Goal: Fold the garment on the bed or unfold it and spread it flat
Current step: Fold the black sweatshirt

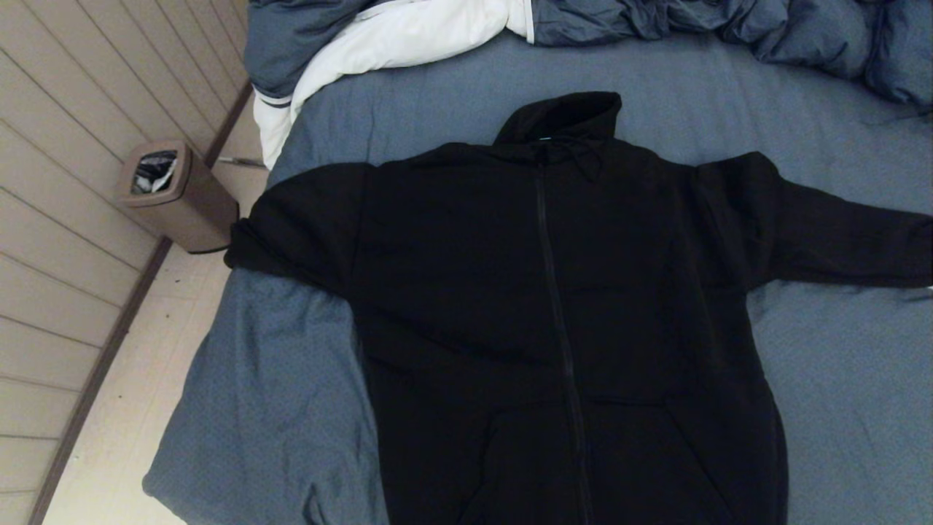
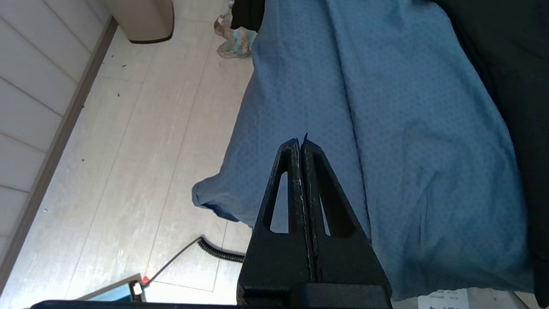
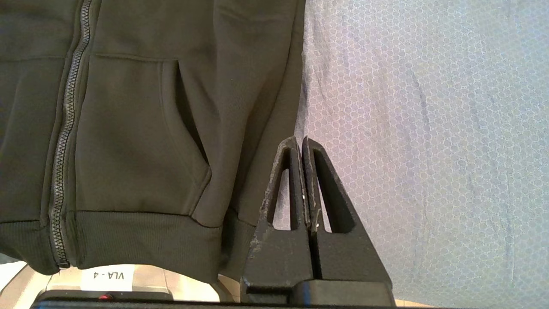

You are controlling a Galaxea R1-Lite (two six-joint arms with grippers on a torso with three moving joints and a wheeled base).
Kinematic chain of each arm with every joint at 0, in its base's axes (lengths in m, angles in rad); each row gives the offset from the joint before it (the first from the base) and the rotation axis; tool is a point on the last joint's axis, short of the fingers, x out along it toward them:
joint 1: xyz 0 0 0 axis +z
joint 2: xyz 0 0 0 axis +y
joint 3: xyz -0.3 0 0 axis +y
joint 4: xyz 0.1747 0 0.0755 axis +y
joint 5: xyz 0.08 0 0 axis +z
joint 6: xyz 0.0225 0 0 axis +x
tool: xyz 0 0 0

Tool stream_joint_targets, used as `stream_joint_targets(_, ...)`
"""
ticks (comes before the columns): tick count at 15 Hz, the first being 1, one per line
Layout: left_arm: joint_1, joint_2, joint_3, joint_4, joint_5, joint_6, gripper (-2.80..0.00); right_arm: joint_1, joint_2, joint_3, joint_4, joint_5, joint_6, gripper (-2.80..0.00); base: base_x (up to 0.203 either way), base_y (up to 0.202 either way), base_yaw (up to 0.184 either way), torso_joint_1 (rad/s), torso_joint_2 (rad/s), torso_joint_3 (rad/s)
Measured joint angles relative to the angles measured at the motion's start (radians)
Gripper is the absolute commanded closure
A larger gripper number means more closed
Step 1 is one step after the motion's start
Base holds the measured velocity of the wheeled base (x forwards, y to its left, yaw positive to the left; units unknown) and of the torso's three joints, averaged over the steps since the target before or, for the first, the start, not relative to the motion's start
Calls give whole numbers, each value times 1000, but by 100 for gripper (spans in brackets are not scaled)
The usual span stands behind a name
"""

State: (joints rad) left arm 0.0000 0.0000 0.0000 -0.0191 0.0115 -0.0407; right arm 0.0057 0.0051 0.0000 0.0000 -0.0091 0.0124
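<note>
Bin (image 1: 178, 197) on floor, holding crumpled litter. 1 hoodie (image 1: 554, 313) spread flat on 1 bed (image 1: 270, 379). Left tool (image 2: 301, 143) and right tool (image 3: 300, 143) closed, empty.

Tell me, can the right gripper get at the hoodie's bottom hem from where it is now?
Probably yes: the right gripper, shut and empty, sits just beside the hoodie's hem with nothing between them.

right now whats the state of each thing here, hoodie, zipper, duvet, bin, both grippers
hoodie: spread flat on the bed, front up, sleeves out
zipper: closed
duvet: bunched at the bed's far end
bin: upright on the floor
left gripper: shut, empty
right gripper: shut, empty
</note>
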Motion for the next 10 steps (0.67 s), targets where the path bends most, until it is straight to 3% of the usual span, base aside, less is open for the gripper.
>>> stream_joint_targets(10, 0, 0, 0, 0, 0, 0, 0, 0, 0, 0, 0, 0, 0, 0, 0, 0, 0, 0, 0, 0)
